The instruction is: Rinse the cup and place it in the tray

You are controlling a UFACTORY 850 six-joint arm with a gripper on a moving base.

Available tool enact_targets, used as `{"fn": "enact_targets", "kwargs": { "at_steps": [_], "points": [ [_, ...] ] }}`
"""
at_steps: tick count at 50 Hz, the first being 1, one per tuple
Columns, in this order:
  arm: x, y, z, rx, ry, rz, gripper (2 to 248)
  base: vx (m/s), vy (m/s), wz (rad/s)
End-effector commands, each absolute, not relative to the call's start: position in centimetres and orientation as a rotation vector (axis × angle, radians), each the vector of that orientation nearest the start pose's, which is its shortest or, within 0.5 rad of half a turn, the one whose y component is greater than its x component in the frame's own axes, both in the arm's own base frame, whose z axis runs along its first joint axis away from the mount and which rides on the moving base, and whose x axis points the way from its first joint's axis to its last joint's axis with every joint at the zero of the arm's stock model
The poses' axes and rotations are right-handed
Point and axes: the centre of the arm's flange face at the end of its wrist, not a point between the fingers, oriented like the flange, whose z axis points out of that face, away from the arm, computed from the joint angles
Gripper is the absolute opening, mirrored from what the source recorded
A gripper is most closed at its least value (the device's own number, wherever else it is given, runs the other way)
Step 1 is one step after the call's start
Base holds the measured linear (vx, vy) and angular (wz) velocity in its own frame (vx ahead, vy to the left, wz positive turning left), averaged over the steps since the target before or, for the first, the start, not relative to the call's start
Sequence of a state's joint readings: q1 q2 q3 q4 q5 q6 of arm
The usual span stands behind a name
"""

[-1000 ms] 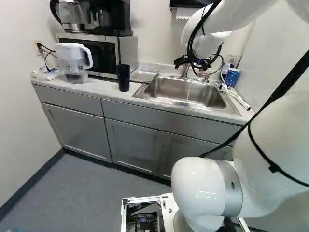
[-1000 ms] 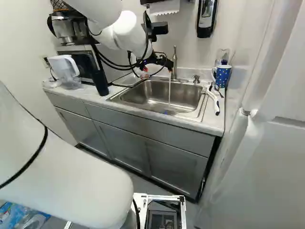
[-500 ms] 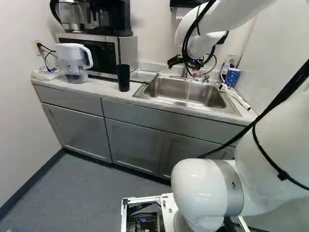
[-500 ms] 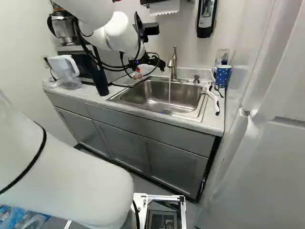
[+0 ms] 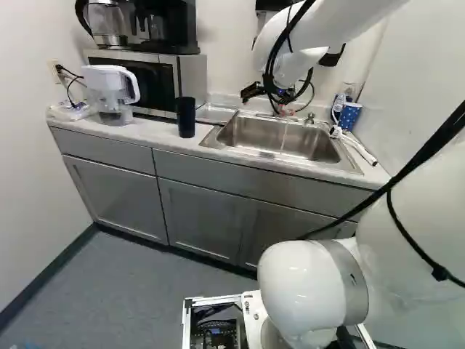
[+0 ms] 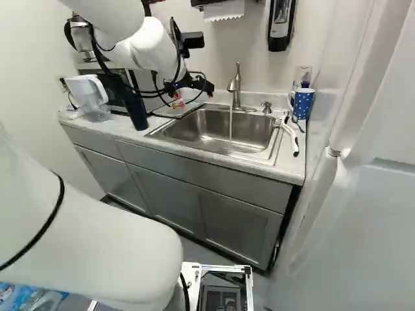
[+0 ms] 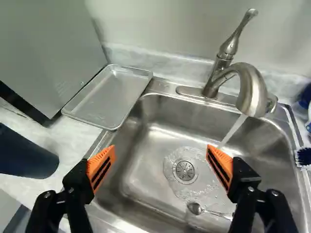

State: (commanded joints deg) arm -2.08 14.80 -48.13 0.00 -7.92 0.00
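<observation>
My gripper (image 6: 202,84) hangs above the sink's tray-side edge in the right base view. Seen from the wrist, the gripper (image 7: 161,149) is open over the sink (image 7: 146,177), nothing between its orange-padded fingers. The dark cup (image 7: 24,153) is off beyond one finger, partly cut off; it stands upright on the counter in the left base view, the same cup (image 5: 186,118). A shallow metal tray (image 7: 109,94) lies between the microwave and the basin. Water runs from the faucet (image 7: 251,90) into the sink.
A spoon (image 7: 209,211) lies in the basin near the drain. A microwave (image 5: 156,80) and a white pitcher (image 5: 110,93) are at the counter's left. A blue dotted mug (image 6: 302,103) and a white-handled brush (image 6: 290,138) are right of the sink.
The arm and open gripper have moved leftward in both base views, away from the faucet and towards the tray and cup side. The base and the cup have not moved.
</observation>
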Motion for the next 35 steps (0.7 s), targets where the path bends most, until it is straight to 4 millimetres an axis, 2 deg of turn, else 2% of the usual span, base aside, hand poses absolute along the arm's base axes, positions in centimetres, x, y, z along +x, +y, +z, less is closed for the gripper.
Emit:
{"fn": "enact_targets", "kwargs": {
  "at_steps": [35],
  "points": [
    [42.2, 3.7, 62.9, -2.749, -0.119, -1.431, 247, 0.0, 0.0, 0.0]
  ]
}}
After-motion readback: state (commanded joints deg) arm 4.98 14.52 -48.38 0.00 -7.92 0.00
